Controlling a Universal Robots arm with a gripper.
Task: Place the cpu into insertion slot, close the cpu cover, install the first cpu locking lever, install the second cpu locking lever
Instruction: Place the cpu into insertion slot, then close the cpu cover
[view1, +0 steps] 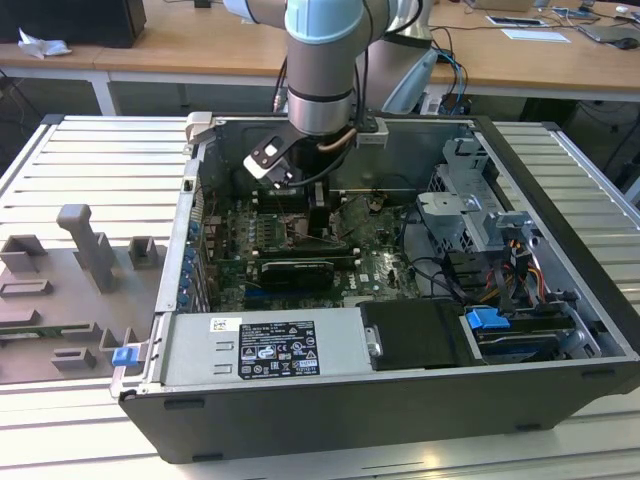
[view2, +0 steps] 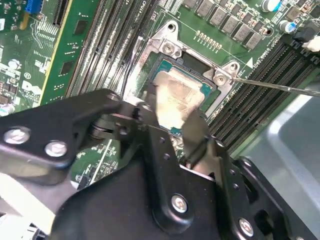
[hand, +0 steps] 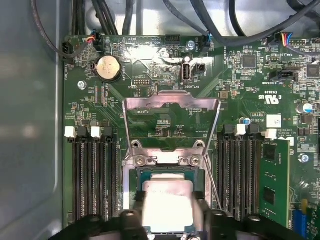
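One open computer case (view1: 330, 410) lies on the slatted bench (view1: 90, 150), its dark wall along the bench's near edge. Grey fixture blocks (view1: 90, 250) sit beside it toward the exterior view's left. Just inside that wall is a labelled power supply (view1: 265, 350), and beyond it lies the green circuit board (view1: 380, 265). The arm (view1: 320, 80) comes down over the board's middle, with the claw (view1: 320, 215) low inside the case. In both wrist views the claw (view2: 174, 107) (hand: 168, 210) is wide open over the cpu (view2: 177, 95) (hand: 167, 197), its silvery finger pads (view2: 195, 127) near two opposite edges. The cpu sits within the frame of the insertion slot (view2: 165, 64) (hand: 172, 171); whether it is fully seated I cannot tell. Long black memory slots (hand: 92, 175) flank the slot on both sides. A thin wire lever (view2: 275, 85) angles away from one corner of the slot. Past the slot's hinge, the cpu cover (hand: 170, 101) stands swung open, and the board shows through its central cut-out. Farther on, a coin cell (hand: 108, 67) lies near the board's edge, under dark cables (hand: 200, 20).
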